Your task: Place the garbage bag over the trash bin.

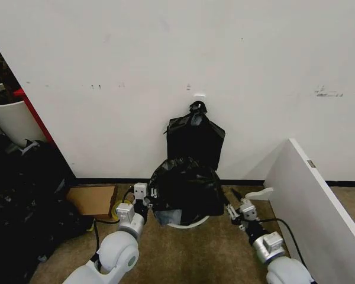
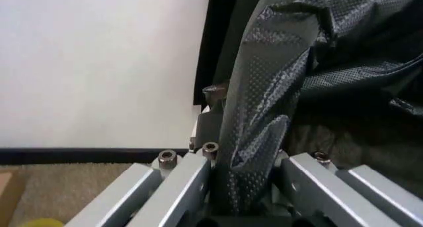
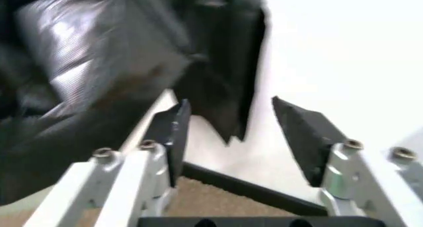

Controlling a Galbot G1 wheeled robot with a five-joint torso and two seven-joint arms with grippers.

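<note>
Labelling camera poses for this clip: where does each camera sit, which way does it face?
Head: high on the robot, looking forward and down at the garbage bag draped on the trash bin by the wall; both arms show, left gripper, right gripper.
Left wrist: along its fingers, shut on a bag fold.
Right wrist: between its open fingers, facing bag and wall.
Shared: all see the bag.

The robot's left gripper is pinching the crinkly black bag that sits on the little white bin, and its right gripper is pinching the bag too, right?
Not quite. The left gripper is shut on the garbage bag draped over the trash bin, but the right gripper is open with nothing between its fingers, just beside the bag. The right wrist view shows that.
</note>
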